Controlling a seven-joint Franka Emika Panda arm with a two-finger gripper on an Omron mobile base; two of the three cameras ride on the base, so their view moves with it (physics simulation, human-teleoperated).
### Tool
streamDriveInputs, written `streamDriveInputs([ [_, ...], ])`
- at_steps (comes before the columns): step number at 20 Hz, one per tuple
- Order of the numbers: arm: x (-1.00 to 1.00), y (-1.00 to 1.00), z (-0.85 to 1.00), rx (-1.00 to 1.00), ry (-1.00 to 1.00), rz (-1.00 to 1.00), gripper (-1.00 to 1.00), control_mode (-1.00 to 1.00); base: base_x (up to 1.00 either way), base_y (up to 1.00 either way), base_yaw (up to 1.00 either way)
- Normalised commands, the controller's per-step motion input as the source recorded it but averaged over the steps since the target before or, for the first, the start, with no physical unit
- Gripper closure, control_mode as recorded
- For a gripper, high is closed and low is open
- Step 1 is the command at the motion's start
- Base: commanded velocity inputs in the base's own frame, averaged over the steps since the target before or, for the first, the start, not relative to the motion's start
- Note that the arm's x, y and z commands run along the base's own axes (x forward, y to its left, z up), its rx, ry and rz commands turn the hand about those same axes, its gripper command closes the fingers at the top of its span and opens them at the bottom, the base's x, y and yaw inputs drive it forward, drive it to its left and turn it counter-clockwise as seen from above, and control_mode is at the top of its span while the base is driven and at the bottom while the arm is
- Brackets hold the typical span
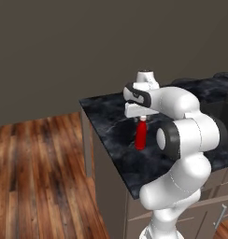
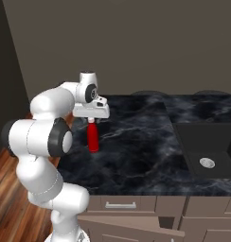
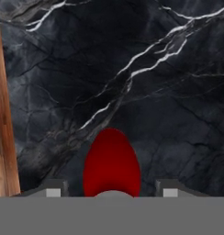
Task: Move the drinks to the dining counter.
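Now | claw (image 3: pixel 109 193): jaws parted, straddling red bottle (image 1: pixel 141 135) | bottle: upright on dining counter (image 1: pixel 111 116)

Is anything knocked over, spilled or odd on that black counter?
Nothing stands out. The red bottle stands upright on the black marble counter, no spill around it. The gripper hangs right over its cap, fingers on either side. A sink sits further along.

Red bottle (image 3: pixel 111 163) upright on black marble counter (image 3: pixel 146 82), between parted jaws.
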Motion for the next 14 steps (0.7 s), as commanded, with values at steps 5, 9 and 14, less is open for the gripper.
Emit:
streamDriveInputs([
  [5, -0.01, -0.03, 0.07, 0.0, 0.0, 0.0, -1.0, -1.0, 0.0, 0.0, 0.0],
  [9, -0.04, 0.0, 0.33, 0.0, 0.0, 0.0, -1.0, -1.0, 0.0, 0.0, 0.0],
  [14, -0.15, 0.0, 0.43, 0.0, 0.0, 0.0, -1.0, -1.0, 0.0, 0.0, 0.0],
])
